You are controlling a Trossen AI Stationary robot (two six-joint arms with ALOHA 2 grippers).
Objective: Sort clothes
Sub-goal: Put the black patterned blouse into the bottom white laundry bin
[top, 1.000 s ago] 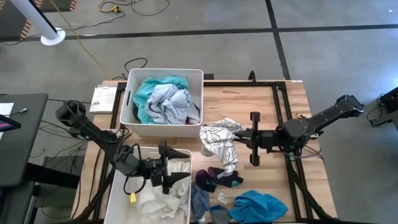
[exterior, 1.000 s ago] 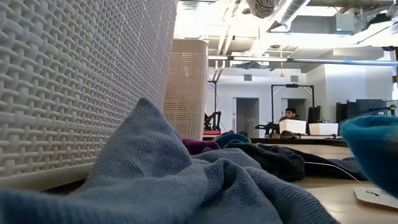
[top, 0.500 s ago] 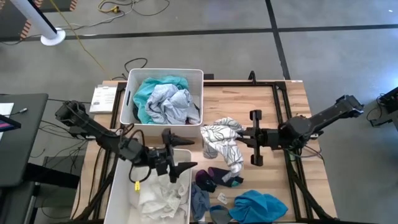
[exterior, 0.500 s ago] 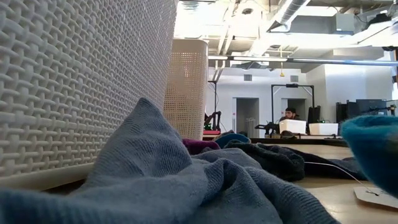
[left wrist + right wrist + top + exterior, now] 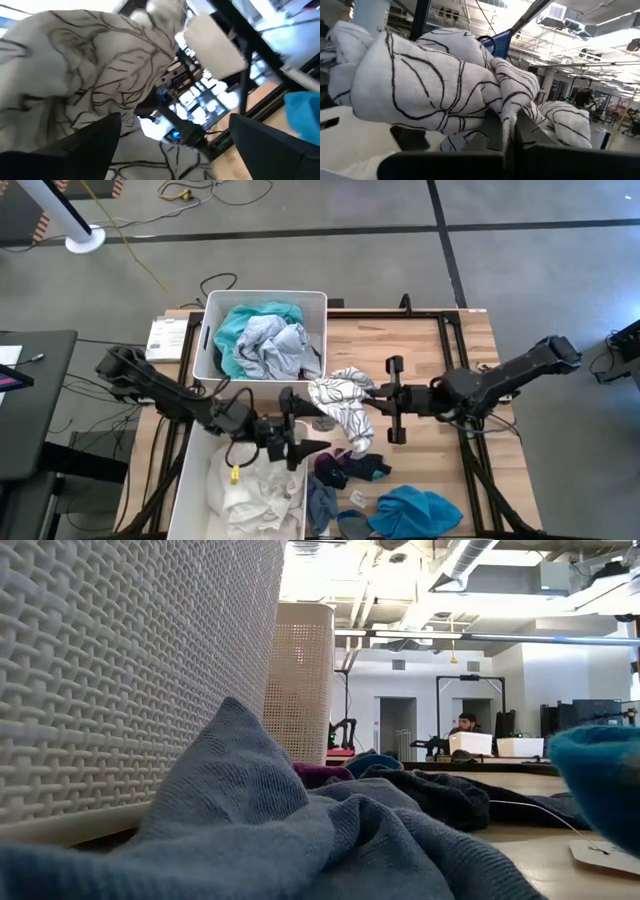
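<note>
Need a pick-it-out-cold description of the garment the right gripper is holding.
Start at the far white bin with teal and grey clothes in it. Just off its right front corner, the right gripper is shut on a white garment, with the open left gripper right beside it. It is the only piece with thin black line markings; the loose clothes nearer the front are navy, maroon and bright blue.

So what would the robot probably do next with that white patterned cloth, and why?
Probably the left gripper closes on the white patterned cloth. It is open right beside the cloth, which fills the left wrist view, while the right gripper is shut on the cloth's other side and holds it up between the arms. The near bin holds white laundry, so a handover seems likely.
</note>
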